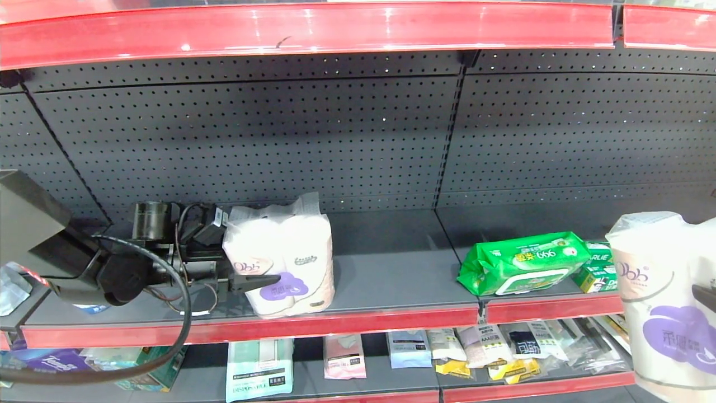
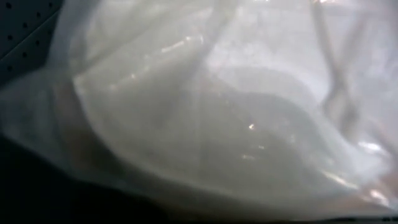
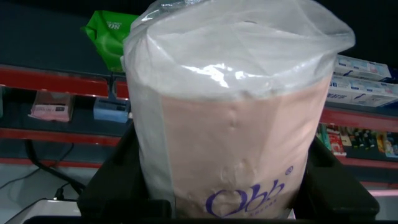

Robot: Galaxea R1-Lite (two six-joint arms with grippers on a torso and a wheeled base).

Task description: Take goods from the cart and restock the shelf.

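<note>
a: what's front and centre here?
b: the first roll pack (image 1: 291, 252), upright on the middle shelf (image 1: 391, 274), close to its red front edge. the left hand (image 1: 251, 277) is clamped across its lower part, with one finger lying over the purple label.
a: why grip it so low?
b: my reading is that a low hold keeps a tall, soft pack from tipping as it's set down. its base looks to be on the shelf, so letting go seems the step in hand.
a: and the other arm?
b: the right hand (image 3: 230, 208) is closed on the sides of the second roll pack (image 3: 236, 112), held upright off to the right, likely waiting its turn.
a: any neighbours?
b: a green wipes pack (image 1: 523, 263) lies on the shelf between the two. i'd judge the second pack goes beside the first.
</note>
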